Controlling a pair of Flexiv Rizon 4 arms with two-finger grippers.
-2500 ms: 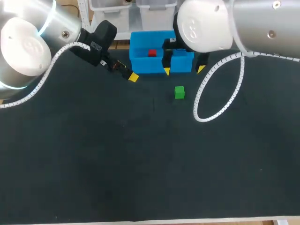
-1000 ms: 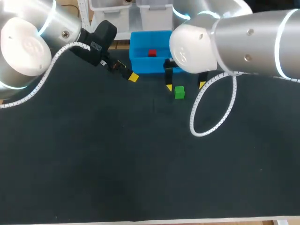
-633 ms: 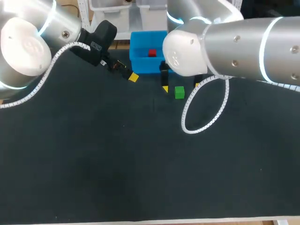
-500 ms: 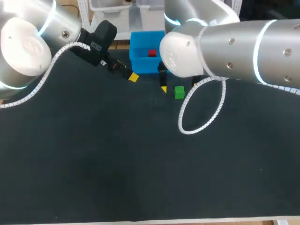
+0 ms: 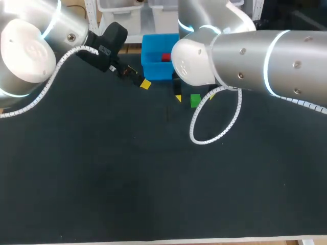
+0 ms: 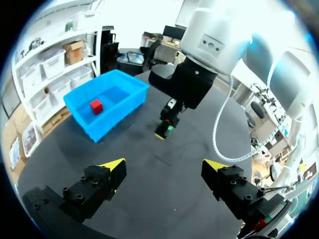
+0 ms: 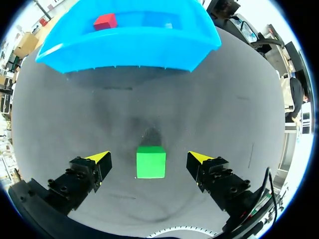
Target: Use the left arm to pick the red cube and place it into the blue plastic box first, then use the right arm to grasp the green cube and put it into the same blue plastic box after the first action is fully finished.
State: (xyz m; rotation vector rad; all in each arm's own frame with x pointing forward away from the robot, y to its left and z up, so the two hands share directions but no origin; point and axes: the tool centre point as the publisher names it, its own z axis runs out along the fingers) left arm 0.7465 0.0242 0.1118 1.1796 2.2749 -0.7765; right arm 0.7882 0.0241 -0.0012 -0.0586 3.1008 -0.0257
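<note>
The red cube [image 5: 165, 57] [image 6: 96, 106] [image 7: 105, 21] lies inside the blue plastic box [image 5: 152, 70] [image 6: 119, 107] [image 7: 129, 52] at the table's far side. The green cube [image 5: 194, 100] [image 7: 151, 161] [image 6: 170, 130] rests on the black mat just in front of the box. My right gripper [image 5: 193, 96] [image 7: 149, 157] hangs open over it, its yellow tips on either side of the cube without touching. My left gripper [image 5: 142, 83] [image 6: 164, 165] stands open and empty to the left of the box.
The right arm's big white elbow [image 5: 196, 61] and its coiled cable [image 5: 217, 120] hang over the mat near the box. The black mat [image 5: 127, 173] stretches wide toward the near edge.
The right arm has swung left and down from over the box, bringing its open fingers around the green cube. The left arm has not moved.
</note>
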